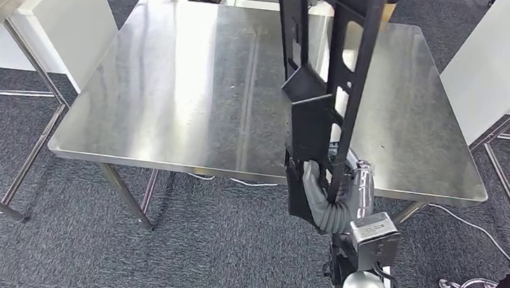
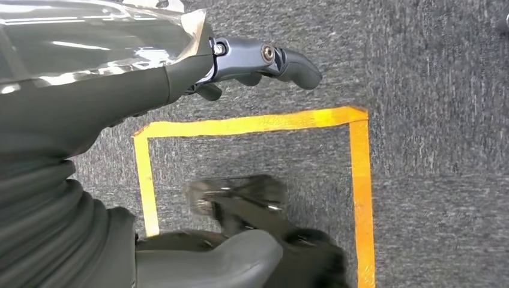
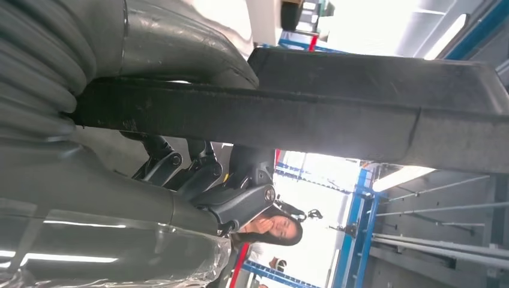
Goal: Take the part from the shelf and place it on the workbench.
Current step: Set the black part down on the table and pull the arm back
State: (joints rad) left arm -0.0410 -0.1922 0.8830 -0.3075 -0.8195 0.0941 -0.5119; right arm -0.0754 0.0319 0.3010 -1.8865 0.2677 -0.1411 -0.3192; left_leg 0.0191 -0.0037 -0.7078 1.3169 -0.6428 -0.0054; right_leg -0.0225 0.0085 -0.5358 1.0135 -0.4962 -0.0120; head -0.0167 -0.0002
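The long black frame part (image 1: 321,87) was held upright by the right robot hand (image 1: 319,182) over the steel desk's (image 1: 194,89) near edge; the carrying step was judged nearly finished, with lowering flat called for next. The left robot hand (image 2: 264,60) hung over the carpet, holding nothing, its fingers partly curled.

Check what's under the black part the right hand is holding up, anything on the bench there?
Under and behind the black part lies the bare steel workbench, seen around it and through its cutouts. The strip of bench straight behind its frame is covered. The right hand grips its lower end.
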